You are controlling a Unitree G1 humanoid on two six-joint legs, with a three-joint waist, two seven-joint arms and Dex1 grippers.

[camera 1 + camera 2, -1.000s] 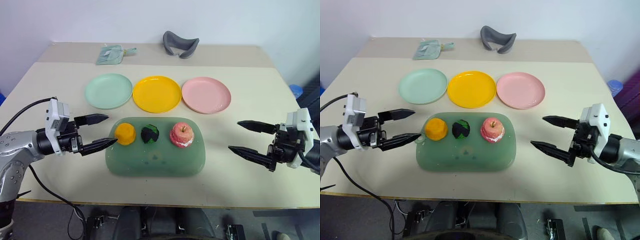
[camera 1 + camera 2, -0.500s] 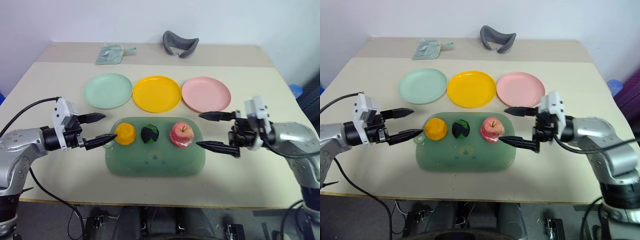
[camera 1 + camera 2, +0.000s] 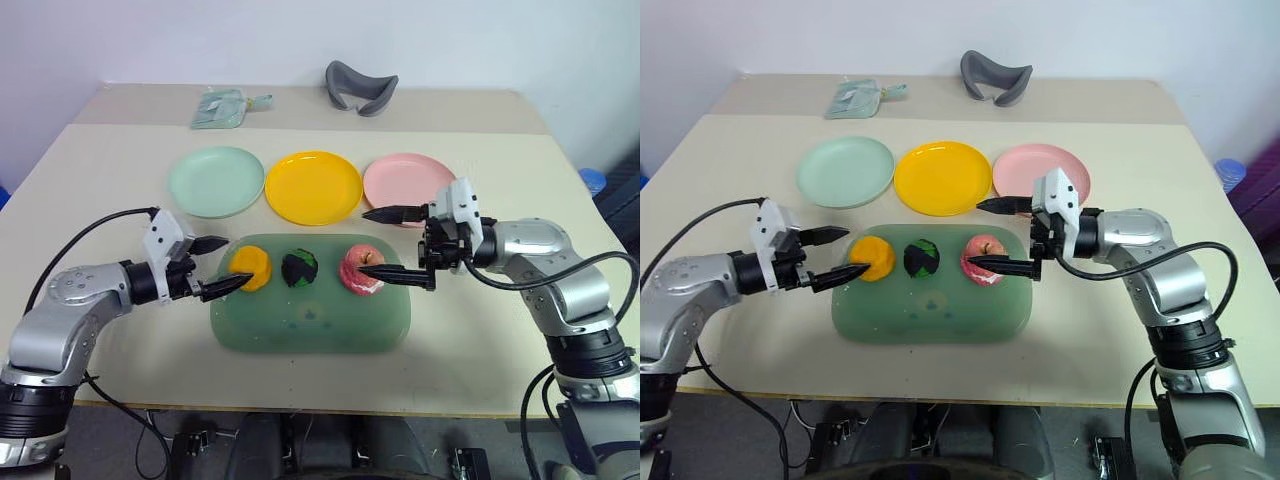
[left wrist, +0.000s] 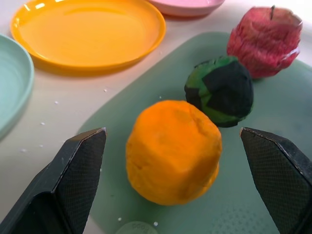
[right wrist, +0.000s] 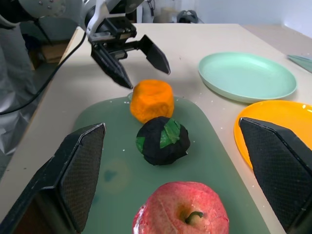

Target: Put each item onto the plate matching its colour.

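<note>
beige table (image 3: 500, 330) fills frame centre, white wall along top. green mat (image 3: 310, 325) lower centre holds row: orange lump (image 3: 250, 267) left, green-black ball (image 3: 299, 268) middle, red apple (image 3: 362, 268) right. mint plate (image 3: 216, 181), yellow plate (image 3: 313, 187), pink plate (image 3: 405, 180) lined above mat, narrow bare strip between. left gripper (image 3: 218, 266) fingers spread wide, flanking orange lump at mat's left edge. right gripper (image 3: 385, 243) fingers wide apart, either side of apple, nothing gripped. grey curved object (image 3: 360, 88) and pale pouch (image 3: 228, 108) upper centre.
</note>
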